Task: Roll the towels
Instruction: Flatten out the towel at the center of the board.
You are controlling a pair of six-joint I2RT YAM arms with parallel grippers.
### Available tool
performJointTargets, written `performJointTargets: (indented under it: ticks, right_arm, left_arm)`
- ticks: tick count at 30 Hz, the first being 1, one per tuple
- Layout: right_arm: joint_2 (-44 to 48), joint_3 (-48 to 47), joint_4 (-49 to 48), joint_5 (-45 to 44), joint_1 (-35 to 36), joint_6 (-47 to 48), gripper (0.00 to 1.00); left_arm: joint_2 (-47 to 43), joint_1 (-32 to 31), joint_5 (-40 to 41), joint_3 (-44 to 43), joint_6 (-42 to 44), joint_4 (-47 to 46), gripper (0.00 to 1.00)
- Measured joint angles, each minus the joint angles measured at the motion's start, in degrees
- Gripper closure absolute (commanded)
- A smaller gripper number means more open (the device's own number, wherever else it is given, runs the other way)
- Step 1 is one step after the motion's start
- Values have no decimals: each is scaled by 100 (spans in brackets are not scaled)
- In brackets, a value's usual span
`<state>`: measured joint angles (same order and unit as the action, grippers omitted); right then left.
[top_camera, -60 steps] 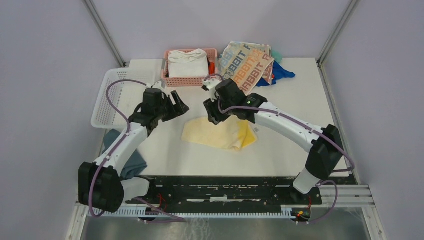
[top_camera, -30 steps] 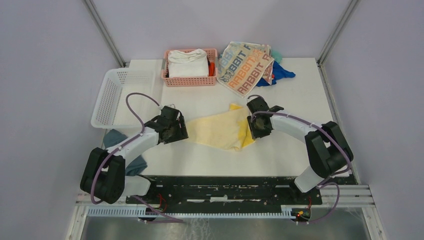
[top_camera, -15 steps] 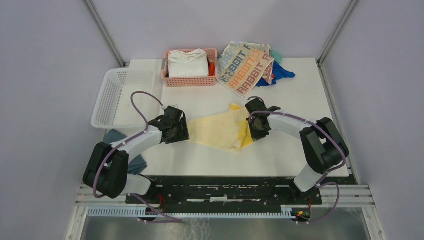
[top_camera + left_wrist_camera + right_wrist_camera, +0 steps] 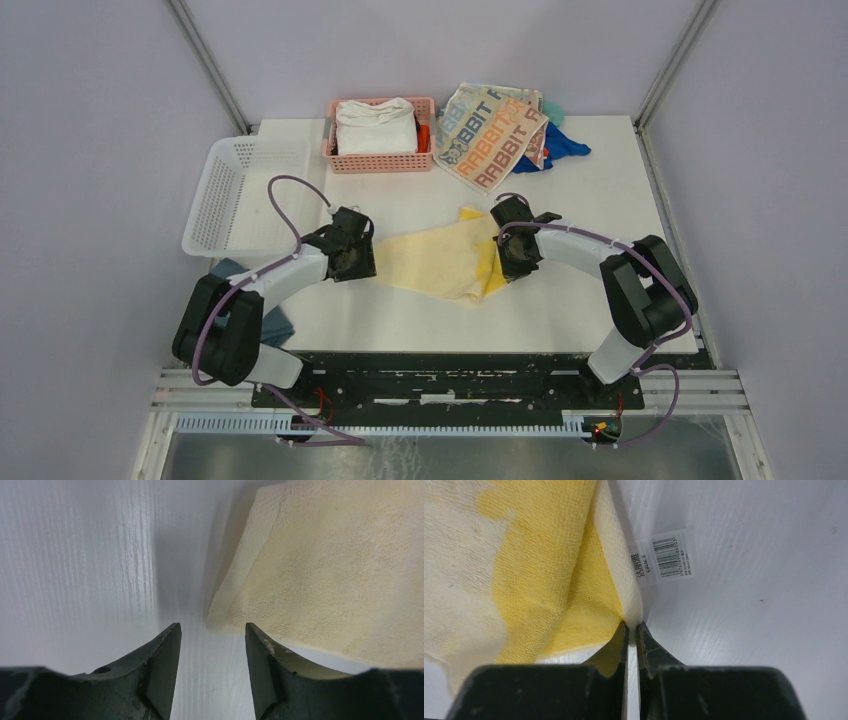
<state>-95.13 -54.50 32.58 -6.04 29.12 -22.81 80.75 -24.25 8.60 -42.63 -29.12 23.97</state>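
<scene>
Over the table (image 4: pixel 600 200), seen from above, the yellow towel (image 4: pixel 440 262) lies spread flat and not yet rolled. The left gripper (image 4: pixel 352 256) sits at its left edge and the right gripper (image 4: pixel 510 252) at its right edge. Beyond the yellow towel's far side, the RABBIT-lettered towel (image 4: pixel 492 125) lies unrolled beside a pink basket (image 4: pixel 380 162) holding a white folded cloth (image 4: pixel 375 125). No rolled towel shows anywhere, so the task looks barely begun.

Left wrist view: the left gripper (image 4: pixel 212 635) has its fingers spread. A corner of the yellow towel (image 4: pixel 325 580) lies just ahead between the tips, ungripped.

Right wrist view: the right gripper (image 4: pixel 631 630) has its fingers pressed almost together, pinching the hem of the yellow towel (image 4: pixel 539 580) just below its barcode label (image 4: pixel 664 557).
</scene>
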Motion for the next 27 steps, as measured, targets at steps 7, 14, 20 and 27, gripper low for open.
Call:
performJointTargets:
  ticks: [7, 14, 20, 27]
  right_arm:
    - [4, 0, 0, -15, 0, 0, 92]
    - [35, 2, 4, -79, 0, 0, 93]
    - [133, 4, 52, -238, -35, 9, 100]
    - [345, -42, 254, -376, -549, 20, 100]
  left_arm:
    - [420, -44, 26, -81, 33, 4, 53]
    - [614, -212, 188, -219, 96, 26, 70]
    - [656, -225, 289, -258, 98, -22, 96]
    - [649, -66, 221, -732, 175, 208, 97]
